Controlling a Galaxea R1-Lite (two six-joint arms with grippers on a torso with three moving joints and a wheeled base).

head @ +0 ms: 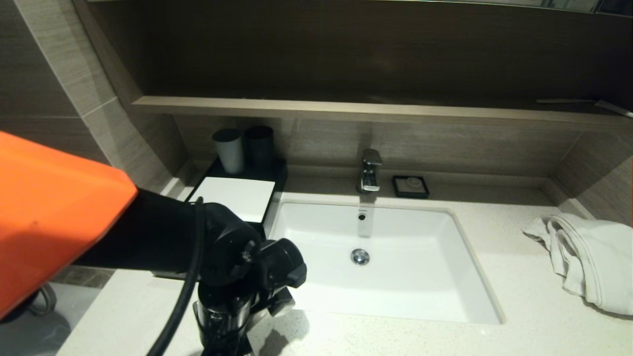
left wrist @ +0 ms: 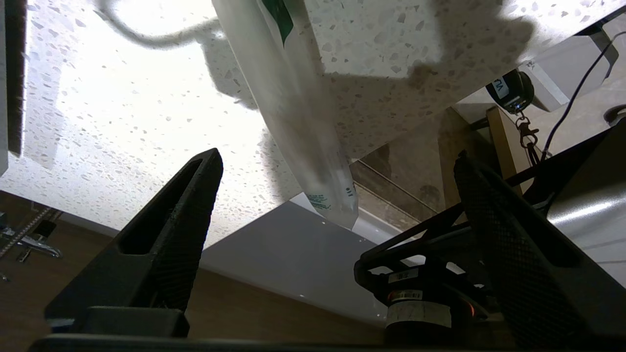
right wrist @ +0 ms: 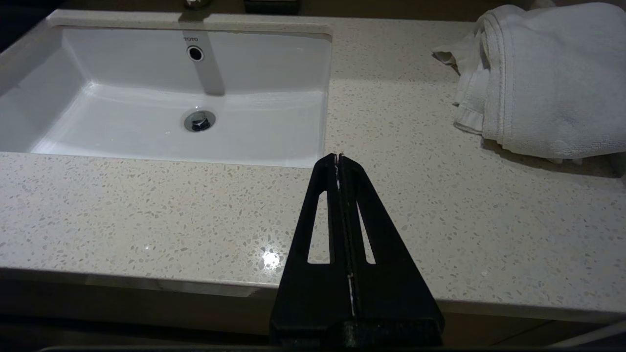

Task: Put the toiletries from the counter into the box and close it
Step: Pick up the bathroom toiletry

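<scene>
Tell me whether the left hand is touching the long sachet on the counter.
Apart. In the left wrist view the left hand stands open, and the sachet lies on the counter between its fingers, with clear counter showing on either side.

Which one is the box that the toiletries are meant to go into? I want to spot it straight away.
Start at the white basin sunk into the speckled counter and look to its far left corner. There sits the box, a low black case with a flat white top. Two cups stand just behind it, a pale grey one and a dark one; the small black soap dish lies beside the tap.
</scene>
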